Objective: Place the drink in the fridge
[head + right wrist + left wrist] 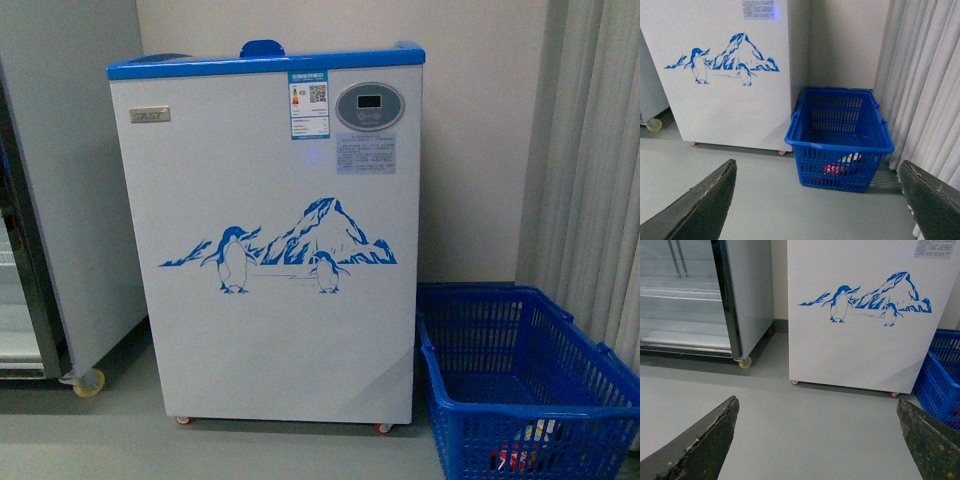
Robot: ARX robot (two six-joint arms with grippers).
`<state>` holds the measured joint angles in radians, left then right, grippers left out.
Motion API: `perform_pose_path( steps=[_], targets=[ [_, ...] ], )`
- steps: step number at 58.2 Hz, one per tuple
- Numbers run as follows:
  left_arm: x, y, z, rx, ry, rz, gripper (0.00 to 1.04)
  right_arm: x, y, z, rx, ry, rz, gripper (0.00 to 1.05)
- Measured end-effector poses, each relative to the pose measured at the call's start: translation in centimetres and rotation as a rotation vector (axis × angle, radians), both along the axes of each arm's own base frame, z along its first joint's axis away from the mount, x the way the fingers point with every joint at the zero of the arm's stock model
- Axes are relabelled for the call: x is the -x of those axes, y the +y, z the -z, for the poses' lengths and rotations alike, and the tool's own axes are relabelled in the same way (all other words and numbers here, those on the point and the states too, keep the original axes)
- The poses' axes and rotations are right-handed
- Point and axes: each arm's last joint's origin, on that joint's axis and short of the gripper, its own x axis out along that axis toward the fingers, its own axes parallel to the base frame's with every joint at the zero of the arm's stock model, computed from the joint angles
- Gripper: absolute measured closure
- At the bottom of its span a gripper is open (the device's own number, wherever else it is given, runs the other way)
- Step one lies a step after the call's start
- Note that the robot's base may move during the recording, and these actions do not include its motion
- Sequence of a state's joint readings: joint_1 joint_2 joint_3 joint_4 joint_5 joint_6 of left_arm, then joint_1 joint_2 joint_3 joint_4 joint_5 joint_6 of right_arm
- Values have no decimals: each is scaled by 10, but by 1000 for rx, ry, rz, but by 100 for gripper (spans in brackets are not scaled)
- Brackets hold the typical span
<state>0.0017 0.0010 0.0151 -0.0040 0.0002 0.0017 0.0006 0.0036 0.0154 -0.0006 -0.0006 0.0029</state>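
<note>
The fridge (270, 240) is a white chest freezer with a blue top rim and a blue penguin-and-mountain print; it stands ahead of me on the grey floor. It also shows in the left wrist view (860, 315) and the right wrist view (720, 70). A blue plastic basket (515, 385) stands to its right, with red and yellow drink items (840, 165) at its bottom. My left gripper (815, 440) is open and empty above the floor. My right gripper (817, 200) is open and empty, short of the basket (840, 140).
A taller grey cabinet on castors (60, 180) with a glass front stands left of the fridge; it also shows in the left wrist view (747, 290). White curtains (595, 150) hang at the right, behind the basket. A wall runs behind.
</note>
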Motion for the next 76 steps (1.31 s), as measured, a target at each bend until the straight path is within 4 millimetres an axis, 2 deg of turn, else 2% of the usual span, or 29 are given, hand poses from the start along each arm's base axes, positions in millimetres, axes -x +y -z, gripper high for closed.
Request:
perform_pose_path(
  steps=[76],
  targets=[
    [0,0,0,0,0,0,8,0,0,0,0,0,0,7]
  ],
)
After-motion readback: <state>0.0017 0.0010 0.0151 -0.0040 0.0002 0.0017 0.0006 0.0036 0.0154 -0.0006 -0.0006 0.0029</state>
